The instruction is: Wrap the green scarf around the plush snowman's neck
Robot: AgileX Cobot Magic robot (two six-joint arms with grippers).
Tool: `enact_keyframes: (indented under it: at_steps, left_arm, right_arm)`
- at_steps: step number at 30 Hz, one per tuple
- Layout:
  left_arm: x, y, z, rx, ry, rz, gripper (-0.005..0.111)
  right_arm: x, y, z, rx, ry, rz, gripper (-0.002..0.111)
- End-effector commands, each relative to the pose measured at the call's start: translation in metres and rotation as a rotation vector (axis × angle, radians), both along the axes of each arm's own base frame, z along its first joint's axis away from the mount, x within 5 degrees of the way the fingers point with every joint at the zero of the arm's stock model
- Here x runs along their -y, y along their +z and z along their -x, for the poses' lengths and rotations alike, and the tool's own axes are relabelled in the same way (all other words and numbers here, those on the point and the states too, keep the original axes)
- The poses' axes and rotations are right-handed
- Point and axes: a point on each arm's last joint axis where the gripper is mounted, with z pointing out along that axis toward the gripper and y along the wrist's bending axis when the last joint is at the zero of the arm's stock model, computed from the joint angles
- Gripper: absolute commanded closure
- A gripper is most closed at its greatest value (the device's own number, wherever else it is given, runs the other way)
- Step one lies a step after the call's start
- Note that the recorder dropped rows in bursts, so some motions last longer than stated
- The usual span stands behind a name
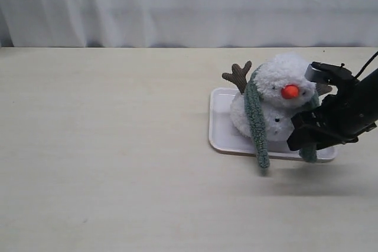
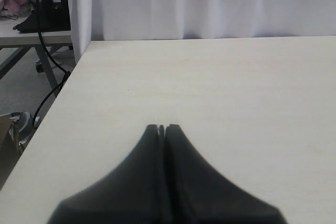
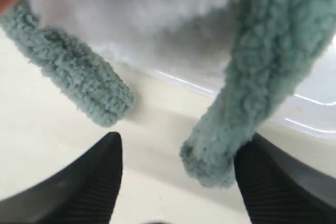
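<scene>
Left gripper (image 2: pixel 161 128) is clenched on nothing above the table (image 2: pixel 236 87), out of sight in the exterior view. Tray (image 1: pixel 220 116) sits right of centre with the plush snowman (image 1: pixel 274 78) on it, nose toward camera. Green scarf (image 1: pixel 255 116) is round its neck, left tail running down past the tray's front edge. Right tail is mostly hidden behind the right gripper (image 3: pixel 178 150): jaws spread, tail hanging between them, ungripped.

A pale cream table (image 1: pixel 112 157) carries a flat white tray (image 1: pixel 220 123) toward its right; the green scarf (image 1: pixel 257 125) trails one end onto the tabletop.
</scene>
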Motion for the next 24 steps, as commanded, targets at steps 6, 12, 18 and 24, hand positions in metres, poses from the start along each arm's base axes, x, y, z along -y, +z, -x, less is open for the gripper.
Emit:
enact_keyframes:
  at_steps: [6,12,18,24]
  left_arm:
    - [0.001,0.001,0.0,0.012,-0.008,0.009,0.107]
    - [0.001,0.001,0.0,0.012,-0.008,0.009,0.107]
    - [0.001,0.001,0.0,0.012,-0.008,0.009,0.107]
    - [0.001,0.001,0.0,0.012,-0.008,0.009,0.107]
  right_arm:
    - [0.015,0.027,0.018,-0.047,-0.028,0.185,0.047]
    - [0.015,0.028,0.014,0.01,-0.005,0.179,0.047]
    - [0.01,0.031,0.003,0.139,0.012,0.153,0.047]
    - [0.002,0.022,-0.003,0.296,0.041,0.241,0.05]
